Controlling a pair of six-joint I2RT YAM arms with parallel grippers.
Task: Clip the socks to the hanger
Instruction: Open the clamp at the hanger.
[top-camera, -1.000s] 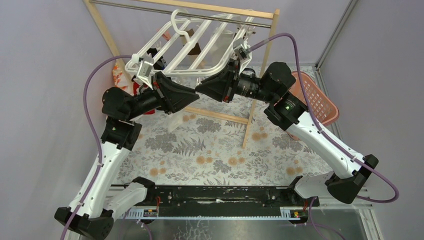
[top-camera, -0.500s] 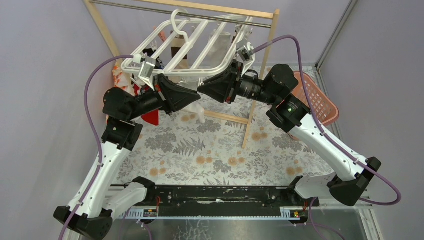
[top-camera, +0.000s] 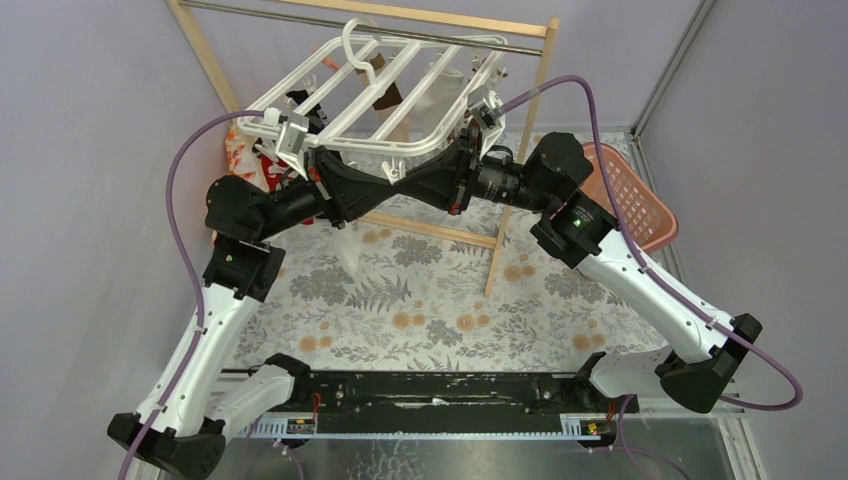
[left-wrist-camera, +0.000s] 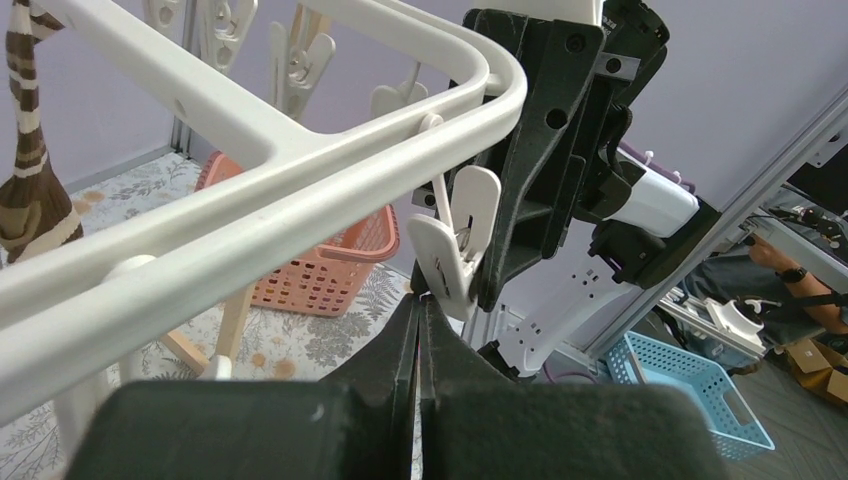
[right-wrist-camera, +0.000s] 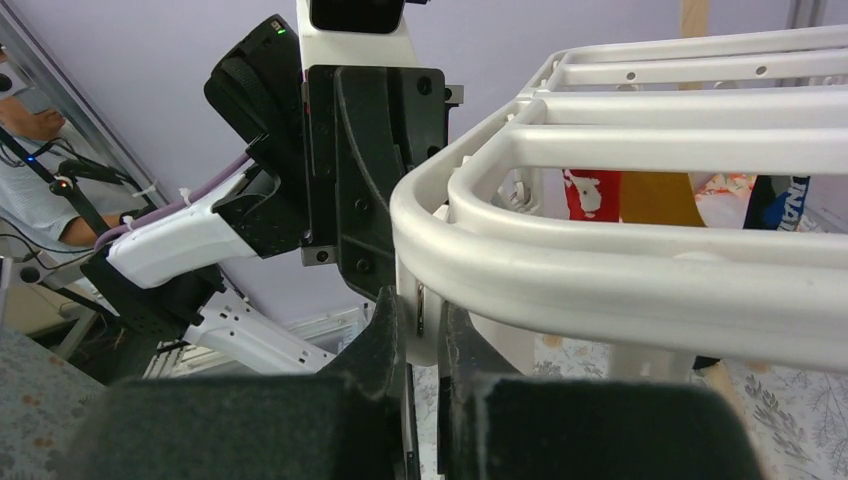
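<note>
The white hanger (top-camera: 370, 95) hangs from the rail, tilted nearly flat. Both grippers meet under its near edge. My right gripper (right-wrist-camera: 422, 318) is shut on a dangling white clip (right-wrist-camera: 420, 310), with the clip's metal spring between the fingers. My left gripper (left-wrist-camera: 420, 302) is shut, with its tips just below the same white clip (left-wrist-camera: 450, 250). A pale white sock (top-camera: 350, 252) dangles below the left gripper in the top view. A brown-white striped sock (left-wrist-camera: 30, 170) hangs clipped. Red (right-wrist-camera: 590, 195), mustard (right-wrist-camera: 660, 200) and black-blue (right-wrist-camera: 775, 205) socks also hang clipped.
The wooden rack (top-camera: 520, 130) with its metal rail holds the hanger. A pink basket (top-camera: 630, 195) sits at the right beyond the rack post. An orange-white cloth bundle (top-camera: 240, 150) lies at the left behind my left arm. The floral cloth covers the table.
The near edge of the hanger has stayed at about the same height and the frame at about the same tilt. Both grippers have closed in until their tips meet. The white sock has swung left under my left arm.
</note>
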